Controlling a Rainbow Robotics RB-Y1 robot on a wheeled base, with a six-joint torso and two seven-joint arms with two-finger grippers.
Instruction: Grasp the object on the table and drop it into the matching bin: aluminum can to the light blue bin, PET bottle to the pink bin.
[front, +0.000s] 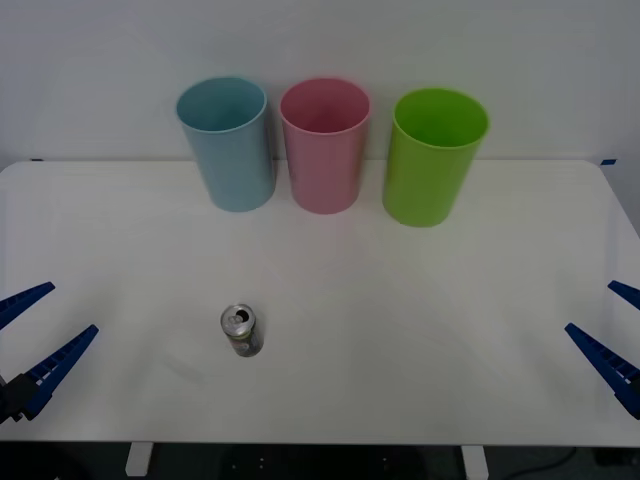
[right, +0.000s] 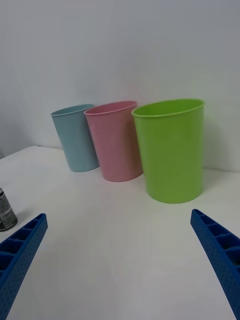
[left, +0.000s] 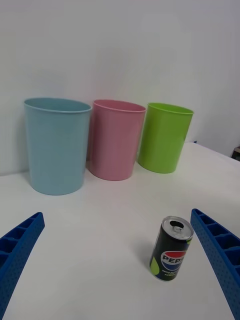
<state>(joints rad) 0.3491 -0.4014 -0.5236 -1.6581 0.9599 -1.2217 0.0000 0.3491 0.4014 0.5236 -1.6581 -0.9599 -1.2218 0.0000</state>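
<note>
The can stands upright on the white table, at about seven o'clock from the table's middle in the front view, well apart from all three bins. Its silver pull-tab top faces up, and the dark side carries green-and-yellow print with a Pepsi logo, seen closer from the left wrist.

Along the table's far edge, toward twelve o'clock, three bins stand in a row — the light blue bin at the left, the pink bin just beside it in the middle, and a lime green bin at the right, a little apart from the pink one.

The left gripper hangs at the table's nine-o'clock edge, its blue ribbed fingers spread wide and empty; the can sits off toward its three o'clock, clear of both fingers. The right gripper waits at the three-o'clock edge — fingers likewise apart, gripping nothing.
</note>
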